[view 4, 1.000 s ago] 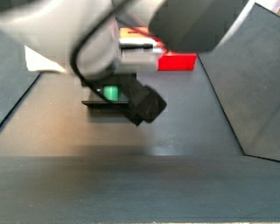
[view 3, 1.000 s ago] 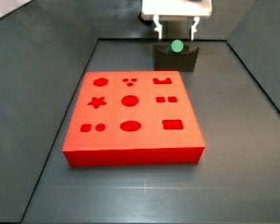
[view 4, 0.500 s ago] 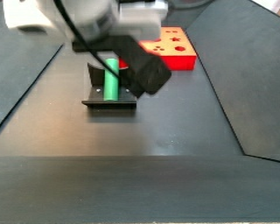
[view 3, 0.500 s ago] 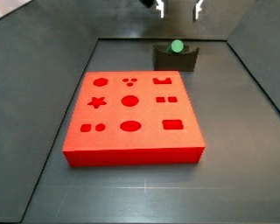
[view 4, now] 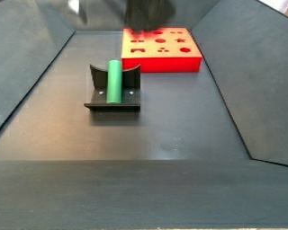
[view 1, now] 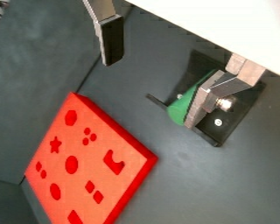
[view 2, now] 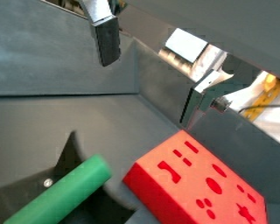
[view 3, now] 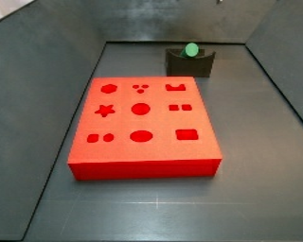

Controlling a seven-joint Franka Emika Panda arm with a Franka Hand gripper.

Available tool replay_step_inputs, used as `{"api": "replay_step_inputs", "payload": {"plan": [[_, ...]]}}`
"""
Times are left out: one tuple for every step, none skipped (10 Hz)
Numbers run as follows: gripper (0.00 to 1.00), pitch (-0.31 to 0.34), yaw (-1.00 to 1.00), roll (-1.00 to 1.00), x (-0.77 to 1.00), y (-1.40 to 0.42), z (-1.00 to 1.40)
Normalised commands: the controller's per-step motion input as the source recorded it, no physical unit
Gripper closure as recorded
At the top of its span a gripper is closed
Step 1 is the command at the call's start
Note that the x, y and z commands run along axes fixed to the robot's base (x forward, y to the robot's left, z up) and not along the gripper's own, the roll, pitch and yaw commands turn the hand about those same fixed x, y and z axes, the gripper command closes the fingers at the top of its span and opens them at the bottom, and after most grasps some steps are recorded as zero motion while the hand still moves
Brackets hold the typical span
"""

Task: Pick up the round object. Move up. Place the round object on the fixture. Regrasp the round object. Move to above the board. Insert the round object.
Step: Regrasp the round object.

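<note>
Claw (view 1: 166, 66) agape, high above fixture (view 1: 224, 109)

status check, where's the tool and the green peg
Tool open, empty, raised above the fixture. Green peg resting in fixture notch. Board unobstructed.

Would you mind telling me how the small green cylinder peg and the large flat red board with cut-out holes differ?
The green cylinder peg is small, round and smooth; the red board is far larger, flat, rectangular and pierced with shaped holes. The peg lies in the dark fixture; the board sits on the floor. The open end effector, raised above, touches neither.
</note>
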Motion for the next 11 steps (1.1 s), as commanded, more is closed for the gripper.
{"api": "replay_step_inputs", "payload": {"plan": [[0.0, 0.023, 0.02, 1.0, -0.07, -0.63, 0.15], [0.0, 0.022, 0.02, 1.0, -0.05, -0.52, 0.07], [0.0, 0.02, 0.02, 1.0, -0.03, -0.18, 0.05], [0.0, 0.017, 0.02, 1.0, -0.04, -0.05, 0.04], [0.0, 0.014, 0.02, 1.0, -0.04, 0.0, 0.02], [0.0, 0.009, 0.02, 1.0, -0.03, -0.03, 0.01], [0.0, 0.003, 0.02, 1.0, -0.04, -0.03, 0.01], [0.0, -0.002, 0.02, 1.0, -0.04, -0.02, 0.01], [0.0, -0.01, 0.02, 1.0, -0.04, -0.02, 0.0], [0.0, -0.016, 0.02, 1.0, -0.04, -0.02, 0.0], [0.0, -0.021, 0.02, 1.0, -0.03, -0.02, 0.01]]}}
